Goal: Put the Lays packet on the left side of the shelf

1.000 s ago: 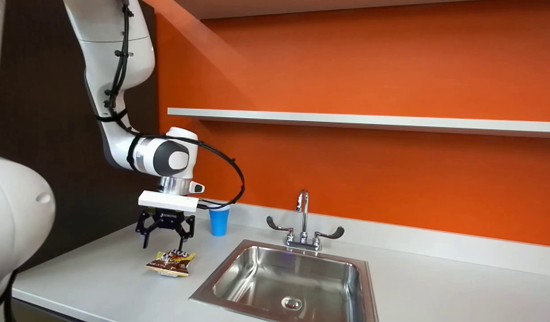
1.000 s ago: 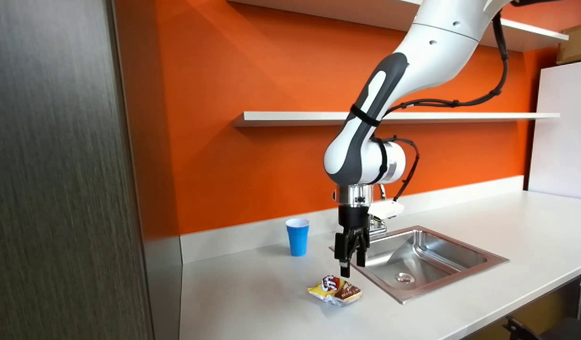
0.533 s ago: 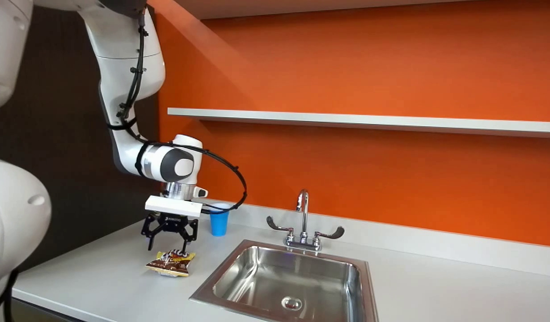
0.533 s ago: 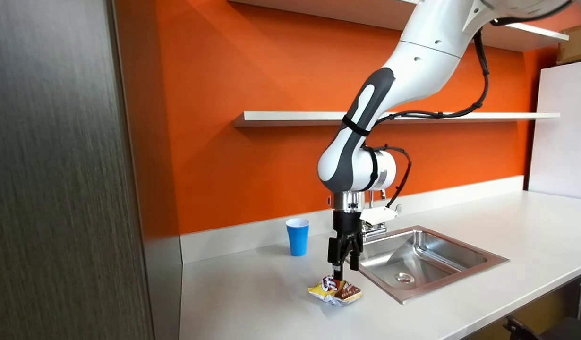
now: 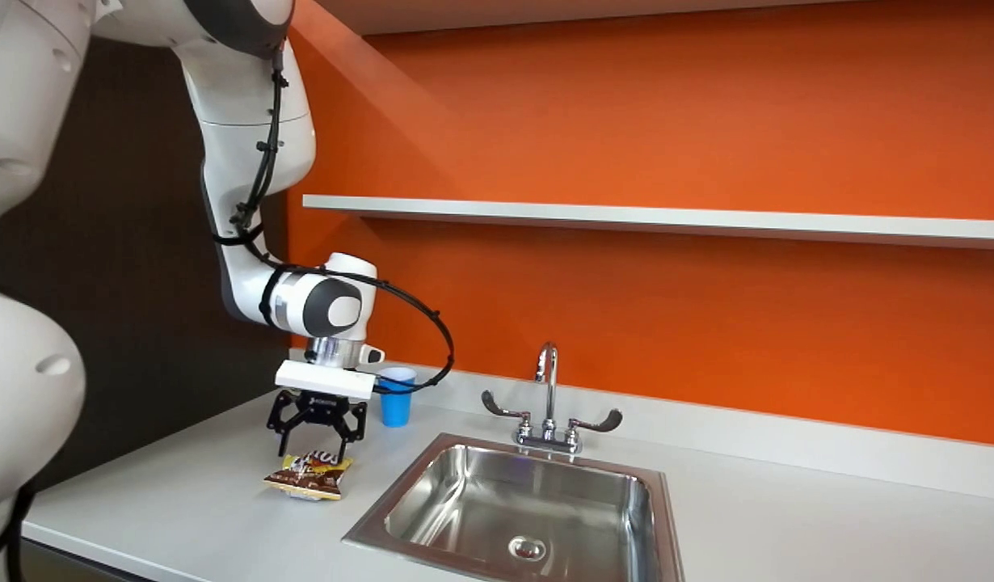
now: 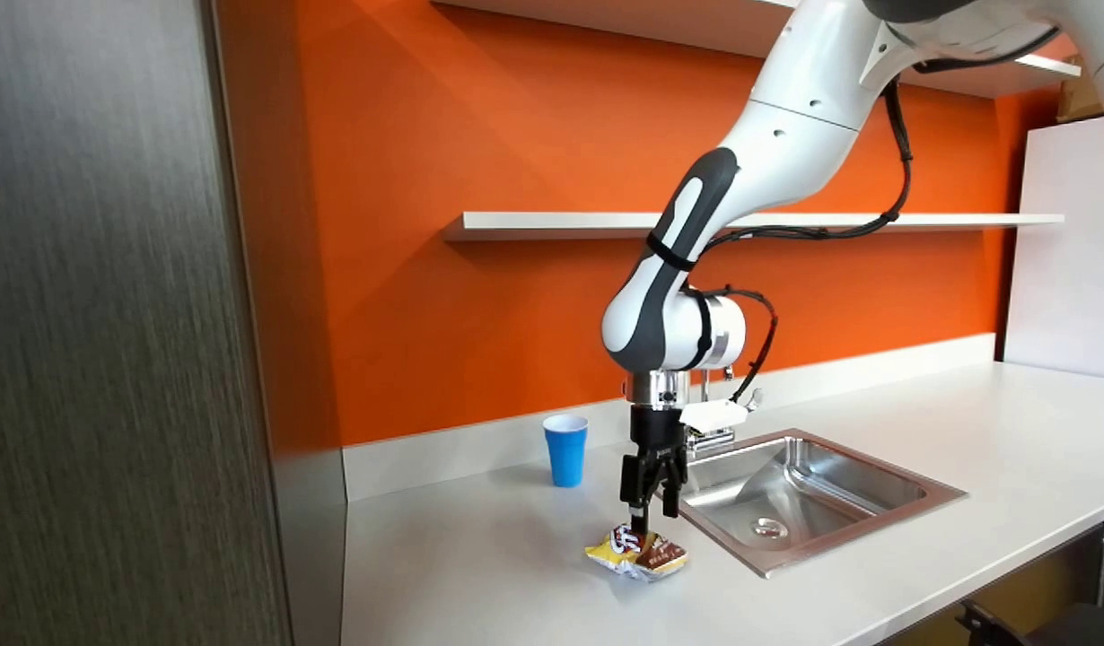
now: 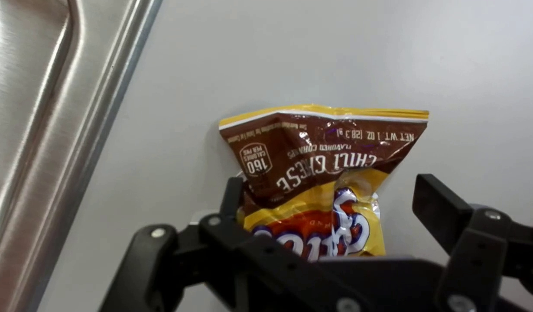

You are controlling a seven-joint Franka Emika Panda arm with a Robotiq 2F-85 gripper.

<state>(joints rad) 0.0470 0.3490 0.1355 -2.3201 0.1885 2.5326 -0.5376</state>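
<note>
Your claw (image 5: 312,456) points downward with its two fingers (image 7: 440,212) spread wide apart, and it has hold of nothing. The snack packet (image 7: 310,151) is lying just below it, on the countertop (image 5: 222,517). In the wrist view you can see that the yellow part of the packet shows in the gap between the fingers, while the brown part, with the words CHILI CHEESE standing upside down, reaches out past the fingertips, toward the front edge of the countertop. The remaining end is hidden there behind the body of your claw.

The packet lies off-centre under the claw: the finger on the side of the sink (image 5: 406,485) is right at its edge, and between the opposite finger and the packet a strip of grey countertop is visible. Whether the closer finger touches the wrapper, I cannot tell surely, because the view at this point is poor.

The sink lies near your claw, to one side, and the blue cup (image 5: 396,408) stands upright behind the claw, toward the orange wall (image 5: 707,315). The long white shelf (image 5: 626,216) runs along this wall; in both exterior views you find it higher than the claw and well apart from it.
</note>
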